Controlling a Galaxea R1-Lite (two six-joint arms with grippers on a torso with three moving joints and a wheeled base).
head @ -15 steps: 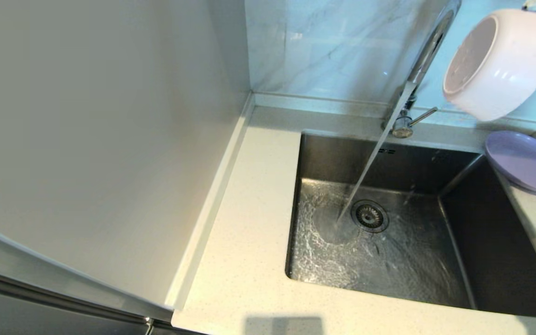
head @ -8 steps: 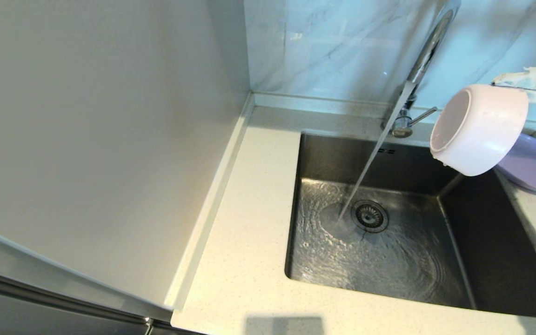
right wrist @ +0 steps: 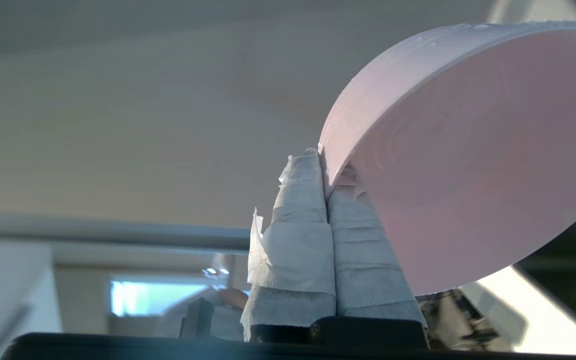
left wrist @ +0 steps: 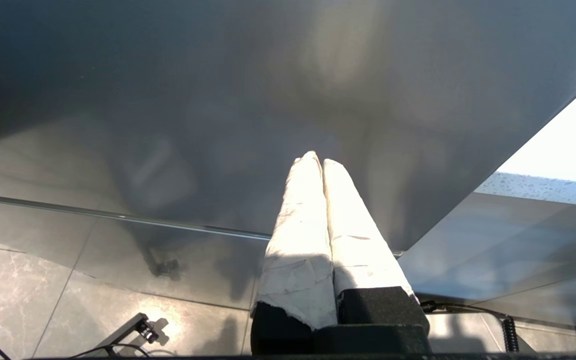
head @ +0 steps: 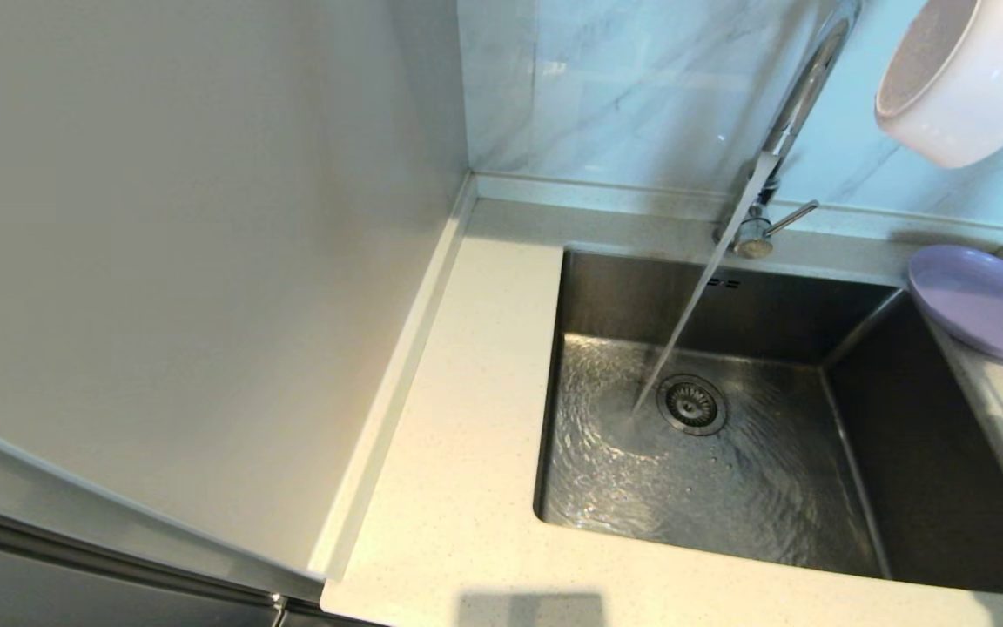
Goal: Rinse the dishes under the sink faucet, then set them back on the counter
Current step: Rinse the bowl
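Note:
A pale pink dish (head: 963, 78) hangs tilted high at the back right, above the lilac plate (head: 985, 300) and right of the faucet (head: 802, 87). In the right wrist view my right gripper (right wrist: 324, 165) is shut on the rim of the pink dish (right wrist: 468, 150), one wrapped finger inside and one outside. The gripper itself is outside the head view. Water pours from the faucet into the sink (head: 902, 435) beside the drain strainer (head: 691, 404). The lilac plate rests on the counter (head: 467, 435) at the sink's back right corner. My left gripper (left wrist: 316, 160) is shut and empty, parked low beside a cabinet.
The faucet's lever (head: 790, 218) sticks out to the right from its base. A tall grey cabinet side (head: 188, 261) walls off the counter's left. A marble backsplash (head: 623, 87) stands behind the sink.
The pink dish dipped down toward the sink's back right corner half a second ago, then rose up and to the right. The water keeps running.

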